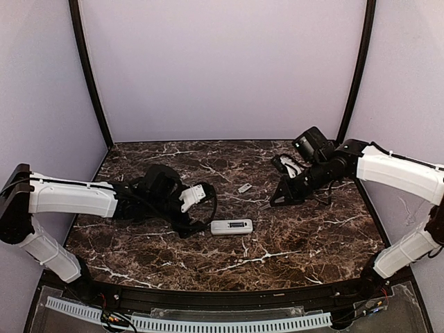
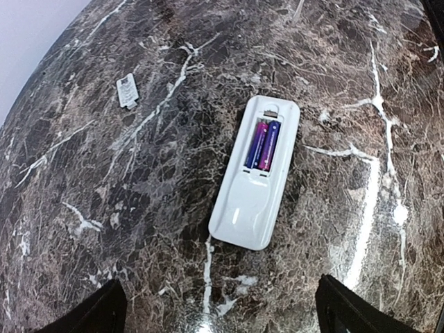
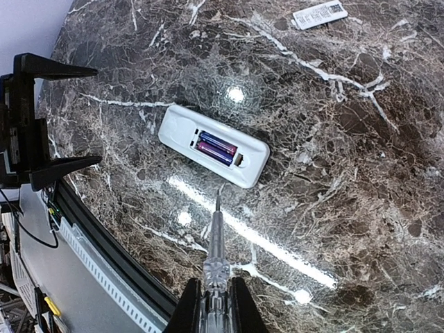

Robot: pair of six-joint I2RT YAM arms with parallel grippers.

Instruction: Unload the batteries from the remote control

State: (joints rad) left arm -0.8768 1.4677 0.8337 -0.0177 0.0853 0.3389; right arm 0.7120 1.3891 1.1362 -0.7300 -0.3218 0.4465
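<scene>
Screwdriver (image 3: pixel 214 236), slim and clear-handled, clamped between the fingers of the right gripper (image 3: pixel 215 302). Shaft pointing straight out at the remote control (image 3: pixel 214 146), tip short of the casing and not touching. Held that way, most likely, to serve as a lever: fingers too broad for the narrow recess, thin blade able to slip under a cell.

Remote lying face down on the table (image 1: pixel 139 257), about midway between the left and right edges and somewhat nearer the near edge, back turned up so the recess is open to reach. Both batteries (image 2: pixel 262 146) seated side by side in that recess, purple and reddish, neither lifted. Pale cover (image 2: pixel 127 91) already off, flat on the marble, well apart from the remote toward the far edge and out of the working path.

Spread wide with nothing between them, the fingers of the left gripper (image 2: pixel 220 298), just beside the remote's closed end on the side of the left edge. Probably placed there to pin the casing down during the prying.

Next step, by judgement: tip down to a battery end, then lever upward. Risk: light casing skidding on polished stone unless braced first.
</scene>
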